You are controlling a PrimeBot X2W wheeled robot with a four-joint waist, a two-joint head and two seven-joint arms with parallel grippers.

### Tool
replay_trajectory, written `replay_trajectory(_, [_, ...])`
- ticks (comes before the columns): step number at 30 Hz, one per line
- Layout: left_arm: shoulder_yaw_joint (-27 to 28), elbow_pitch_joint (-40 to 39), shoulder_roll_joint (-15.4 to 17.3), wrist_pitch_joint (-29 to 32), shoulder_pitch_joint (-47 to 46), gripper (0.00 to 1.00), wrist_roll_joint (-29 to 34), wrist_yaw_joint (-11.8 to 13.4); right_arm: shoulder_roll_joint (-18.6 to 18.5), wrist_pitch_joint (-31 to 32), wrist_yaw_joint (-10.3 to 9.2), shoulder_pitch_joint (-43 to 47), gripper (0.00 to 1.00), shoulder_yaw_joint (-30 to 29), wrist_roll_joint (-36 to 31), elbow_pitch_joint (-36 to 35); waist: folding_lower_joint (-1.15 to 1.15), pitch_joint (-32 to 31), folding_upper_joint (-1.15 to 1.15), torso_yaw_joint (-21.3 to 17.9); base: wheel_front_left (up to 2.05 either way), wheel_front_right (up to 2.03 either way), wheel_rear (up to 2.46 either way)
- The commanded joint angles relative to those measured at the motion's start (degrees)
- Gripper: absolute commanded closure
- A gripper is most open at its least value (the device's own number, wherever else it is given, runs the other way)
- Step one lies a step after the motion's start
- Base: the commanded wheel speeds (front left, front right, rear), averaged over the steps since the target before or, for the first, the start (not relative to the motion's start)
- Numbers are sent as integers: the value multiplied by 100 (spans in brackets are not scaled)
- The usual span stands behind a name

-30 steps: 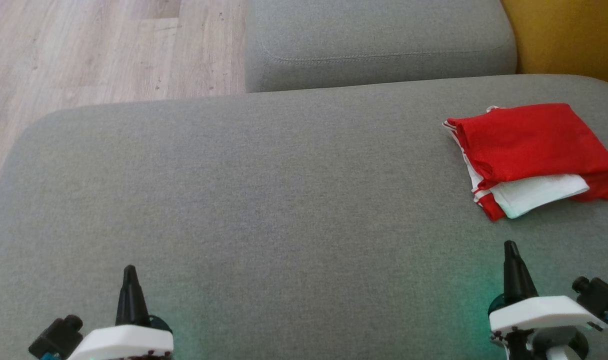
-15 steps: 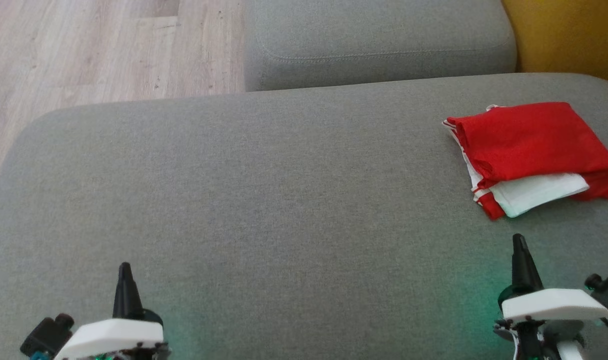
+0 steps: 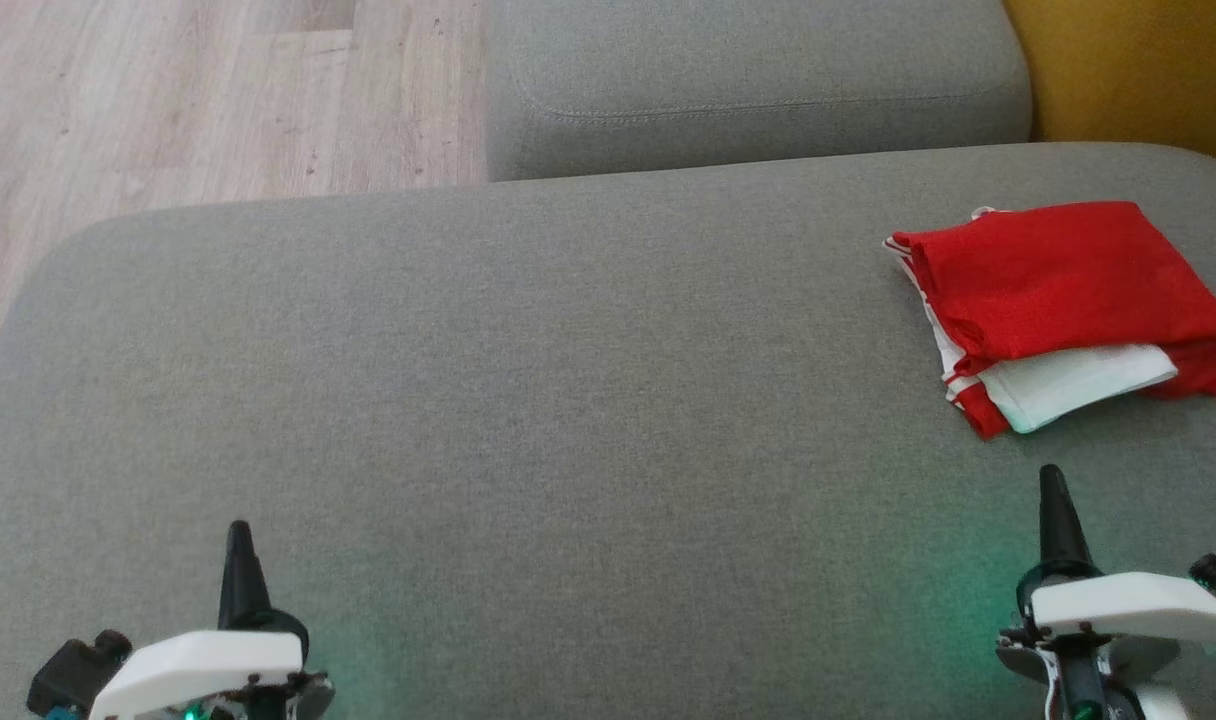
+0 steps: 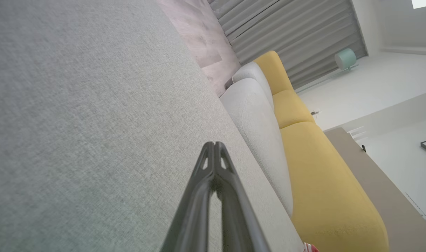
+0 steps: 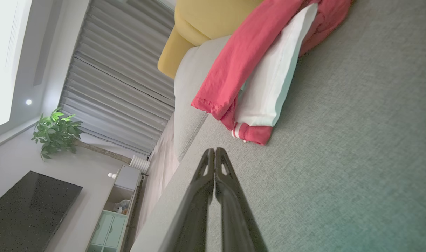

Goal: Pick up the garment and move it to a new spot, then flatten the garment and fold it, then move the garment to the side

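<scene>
the garment (image 3: pixel 1063 300) is red and white cloth, folded into a small flat pile. it lies on the grey cushion (image 3: pixel 568 380), right in front of the right claw (image 3: pixel 1051 475), near its tips but not touching them. from the left claw (image 3: pixel 236 535) it is well apart, far off to that claw's right side.

the cloth looks thin, soft and light. it should bend and flop as soon as it is lifted, and it will not break. the layers sit loose on each other, so i think they could slide apart or fall open if only the top one is pinched. a good place to hold looks like the striped corner (image 5: pixel 249 134), the part closest to the right claw's tips, where the layers meet. a pinch there that goes under the whole pile should keep it together. it does not look slippery on the rough cushion.

both arms reach forward and low over the cushion, with the long dark fingers pointing ahead, away from the robot. the right claw points almost straight at the pile. the left claw points at bare cushion. both claws are pressed tight together with no gap, and they hold nothing.
</scene>
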Motion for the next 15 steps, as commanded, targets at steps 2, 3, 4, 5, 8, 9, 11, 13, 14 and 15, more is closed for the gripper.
replay_trajectory(2, [178,-209,28,66,-323,100,-166,-38,-34,58,-2,-352,100,26,200,-243,0,2,0,-1,0,0,0])
replay_trajectory(3, [187,-212,29,83,-328,100,-221,-41,-34,74,-2,-356,100,18,265,-250,0,3,0,-2,0,0,0])
replay_trajectory(4, [197,-214,29,100,-334,100,-277,-44,-34,91,-2,-360,100,10,329,-257,0,5,0,-3,0,0,0])
replay_trajectory(5, [206,-217,29,117,-339,100,-332,-48,-34,107,-2,-363,100,2,393,-264,0,6,0,-4,0,0,0])
replay_trajectory(8, [235,-226,30,168,-356,100,-499,-57,-34,157,-2,-375,100,-21,586,-285,0,10,0,-6,0,0,0])
replay_trajectory(9, [245,-229,31,185,-361,100,-554,-60,-35,174,-2,-379,100,-29,650,-292,0,12,0,-7,0,0,0])
replay_trajectory(11, [264,-235,32,219,-372,100,-665,-67,-35,207,-3,-387,100,-45,779,-306,0,14,0,-9,0,0,0])
replay_trajectory(13, [283,-241,32,252,-383,100,-774,-73,-35,239,-3,-395,100,-60,906,-319,0,17,0,-10,0,0,0])
replay_trajectory(14, [292,-244,33,269,-389,100,-830,-76,-35,256,-3,-399,100,-68,970,-326,0,18,0,-11,0,0,0])
replay_trajectory(15, [302,-247,33,286,-394,100,-885,-79,-35,273,-3,-403,100,-76,1034,-333,0,20,0,-12,0,0,0])
